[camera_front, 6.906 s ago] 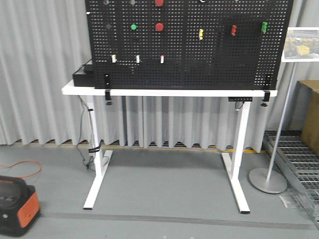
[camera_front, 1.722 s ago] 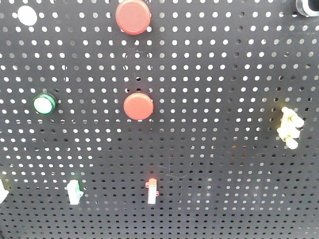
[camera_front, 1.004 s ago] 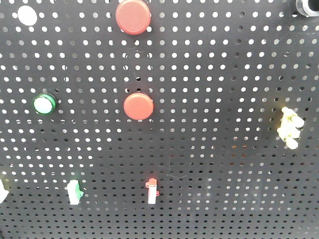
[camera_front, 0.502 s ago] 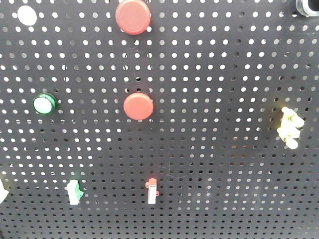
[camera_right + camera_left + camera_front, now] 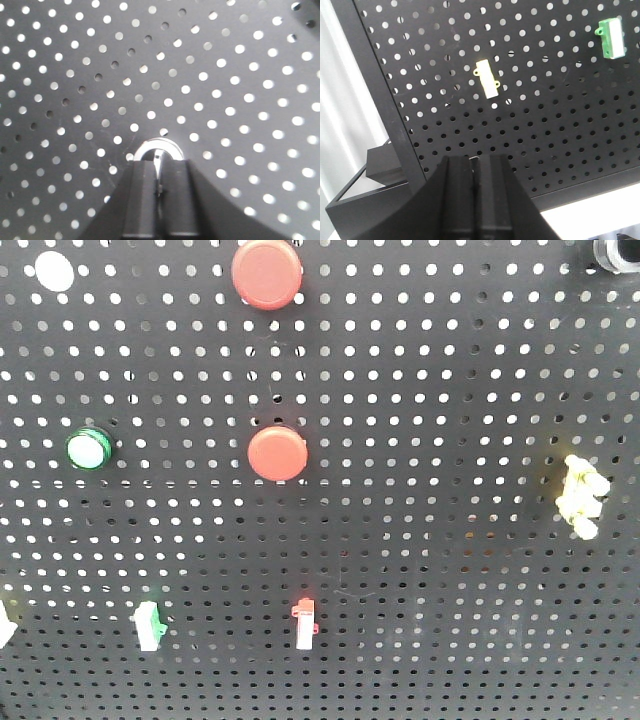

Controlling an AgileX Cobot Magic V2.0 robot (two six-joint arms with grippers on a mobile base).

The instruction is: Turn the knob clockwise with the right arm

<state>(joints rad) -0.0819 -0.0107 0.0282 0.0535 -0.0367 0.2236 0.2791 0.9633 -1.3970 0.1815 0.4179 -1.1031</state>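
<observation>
The silver-ringed round knob point(image 5: 157, 144) sits on the black perforated metal board point(image 5: 450, 390), low in the middle of the right wrist view. The right hand point(image 5: 158, 164) is on it, its two dark fingers point(image 5: 142, 195) drawn almost together, their tips overlapping the ring and pinching a narrow pale piece at its centre. The left hand point(image 5: 475, 161) hangs apart from the board with its fingers pressed together and nothing between them, below a cream rectangular switch point(image 5: 487, 85) and a green rectangular switch point(image 5: 611, 37). The board stands on a white worktop point(image 5: 600, 220). The front view shows two red round push-buttons point(image 5: 266, 272) point(image 5: 277, 453) and a green-ringed button point(image 5: 89, 449), but of the hands only the right one's dark fingertips, at the knob in the top right corner.
</observation>
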